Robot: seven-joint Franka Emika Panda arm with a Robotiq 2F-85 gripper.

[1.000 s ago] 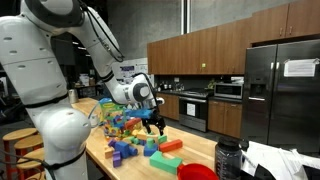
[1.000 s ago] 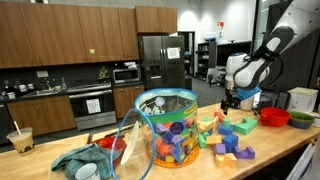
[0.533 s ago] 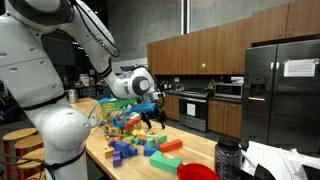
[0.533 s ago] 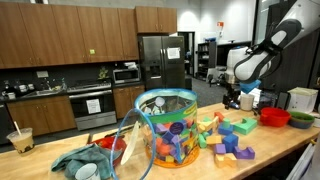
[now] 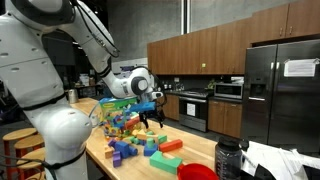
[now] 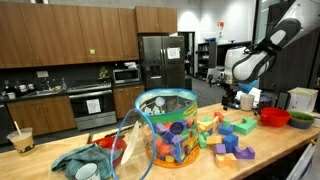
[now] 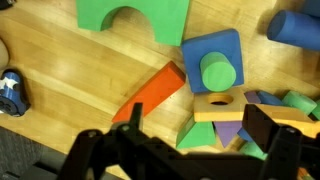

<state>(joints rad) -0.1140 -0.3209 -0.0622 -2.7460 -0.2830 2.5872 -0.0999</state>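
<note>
We see the claw [image 5: 150, 118] hanging above the loose blocks [image 6: 228, 135], fingers spread apart and empty, which we judge suits a hover over low pieces. In the wrist view, the orange block [image 7: 155, 92] lies flat mid-frame, beside a blue square [image 7: 226, 45] bearing a green cylinder [image 7: 215, 73]. A green arch [image 7: 130, 14] lies along the top edge. The wooden surface [image 5: 200, 150] sits in a kitchen with brown cabinets [image 5: 200, 50] and a steel fridge [image 5: 280, 95].

An orange block [image 7: 158, 92] lies flat and slantwise on the bench [image 7: 70, 75], just beside a blue block [image 7: 205, 45] with a green cylinder [image 7: 216, 72] on top.
</note>
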